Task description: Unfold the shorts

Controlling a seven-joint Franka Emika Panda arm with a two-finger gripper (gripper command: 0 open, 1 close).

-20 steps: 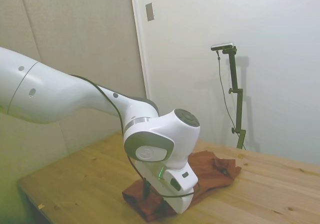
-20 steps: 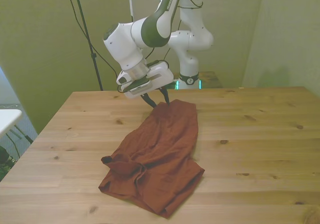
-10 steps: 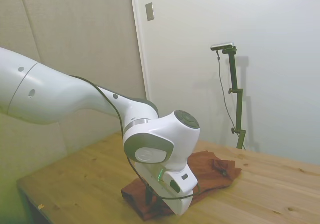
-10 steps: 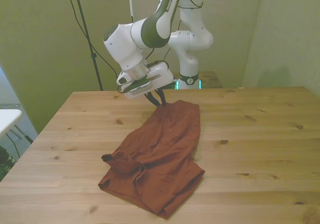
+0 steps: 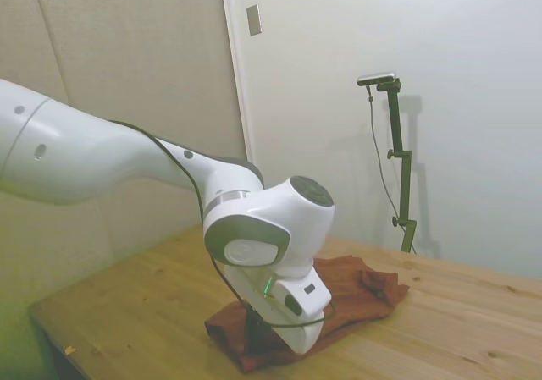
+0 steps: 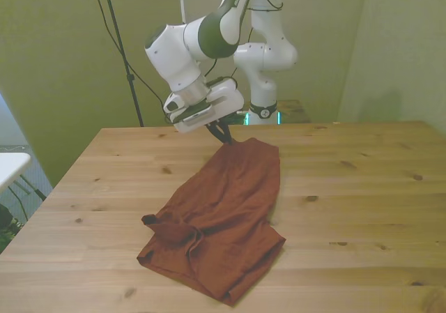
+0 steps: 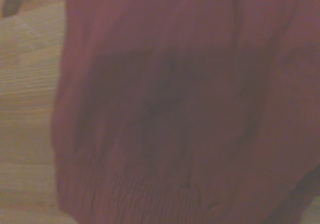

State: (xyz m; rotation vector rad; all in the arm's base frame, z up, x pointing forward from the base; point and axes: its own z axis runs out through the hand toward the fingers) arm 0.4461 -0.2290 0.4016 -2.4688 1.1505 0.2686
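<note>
wood table [image 6: 362,187] holds one pair of shorts [image 6: 223,215], lying rumpled across its middle. the front view shows the one gripper [image 6: 228,136], fingers pinched shut on the far edge of the shorts; the side view shows them too, under the hand. wrist view is filled with blurred red cloth [image 7: 175,109].
</note>
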